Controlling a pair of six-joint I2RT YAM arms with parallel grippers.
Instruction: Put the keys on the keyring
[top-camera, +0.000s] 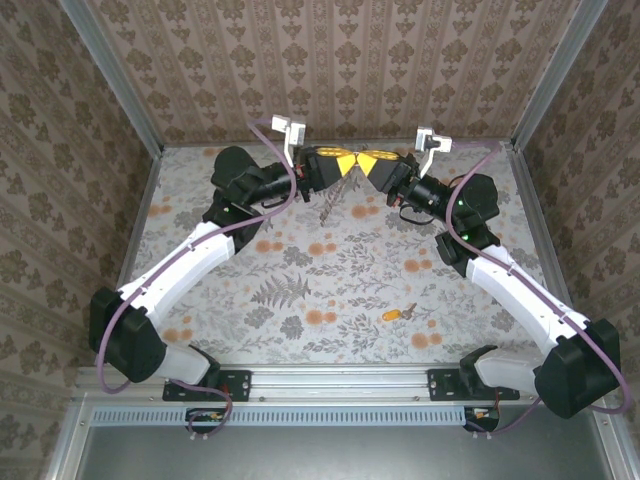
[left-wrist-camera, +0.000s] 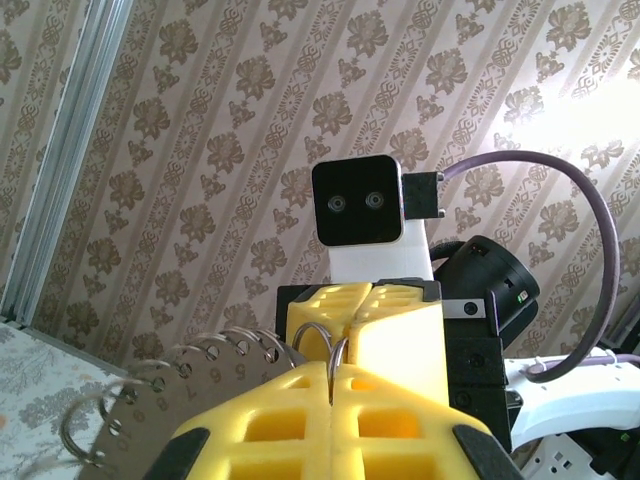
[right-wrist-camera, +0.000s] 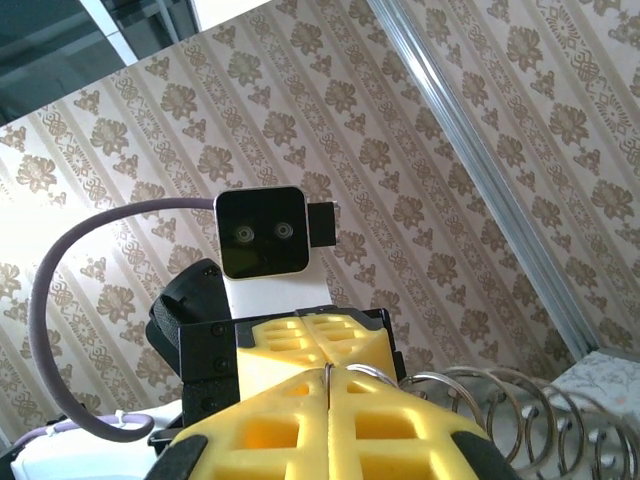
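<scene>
Two arms meet tip to tip over the far side of the table, close to the back wall. L gripper has its yellow jaws pressed together on a thin wire loop of the keyring. R gripper, facing it, likewise has jaws together w/ a wire loop caught in the seam. The rest of the keyring hangs below the grippers; can't tell if its end touches the table. L wrist view shows silvery coils and a perforated metal tag left of the fingers; R wrist view shows coils at right. The key, orange-yellow head, lies flat on the table's near-right part, well apart from both grippers and the keyring, not yet on it.
</scene>
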